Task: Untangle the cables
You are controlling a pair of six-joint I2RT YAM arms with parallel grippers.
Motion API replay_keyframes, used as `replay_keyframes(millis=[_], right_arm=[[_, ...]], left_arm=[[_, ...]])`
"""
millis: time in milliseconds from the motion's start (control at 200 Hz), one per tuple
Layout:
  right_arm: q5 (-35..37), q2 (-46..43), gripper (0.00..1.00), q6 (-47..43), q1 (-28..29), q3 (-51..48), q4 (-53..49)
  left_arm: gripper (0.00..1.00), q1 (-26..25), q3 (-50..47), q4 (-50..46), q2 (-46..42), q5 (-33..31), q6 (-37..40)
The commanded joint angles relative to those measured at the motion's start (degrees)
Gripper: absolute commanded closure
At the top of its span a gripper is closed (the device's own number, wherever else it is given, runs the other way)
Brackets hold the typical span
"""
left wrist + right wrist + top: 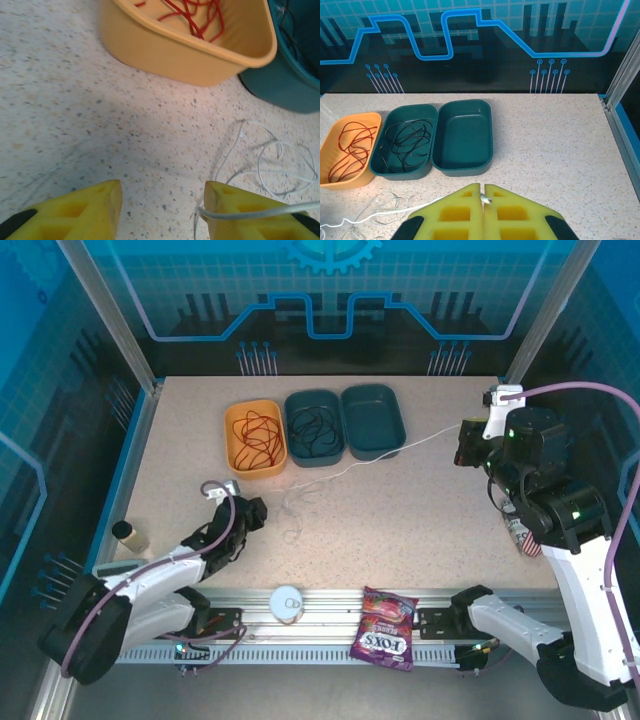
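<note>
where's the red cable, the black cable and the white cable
red cable point(258, 436), top view, middle of its tangle
black cable point(314, 430), top view, middle of its loops
white cable point(252, 214), left wrist view, near stretch at bottom right

Three bins are set side by side in a row near the far edge of the table point(450, 530). A first cable point(257, 435) is coiled in the left bin point(228, 440), and a second cable point(314, 430) in the middle bin point(312, 393). A third cable point(260, 212) is spread on the table before these two bins and stretched rightward past the front of the right bin point(375, 425). A small bottle point(130, 535) is stood at the left edge. A round disc point(286, 602) and a candy bag point(385, 628) are laid at the near edge, the bag to the right.
</note>
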Motion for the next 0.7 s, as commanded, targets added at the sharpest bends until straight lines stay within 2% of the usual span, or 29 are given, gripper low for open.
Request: replay_keyframes(millis=[0, 250, 695], right_arm=[[2.4, -1.3, 1.00, -0.9, -1.2, 1.8, -0.2], [1.7, -2.6, 1.00, 0.0, -1.2, 0.9, 0.3], [4.4, -4.9, 1.00, 1.3, -1.3, -0.8, 0.4]], left_arm=[[0.51, 1.8, -1.7, -5.1, -3.2, -2.5, -3.6], [0.50, 5.5, -2.8, -9.9, -8.6, -2.2, -8.5], [0.52, 12.3, -7.0, -8.8, -15.6, 3.2, -19.6]])
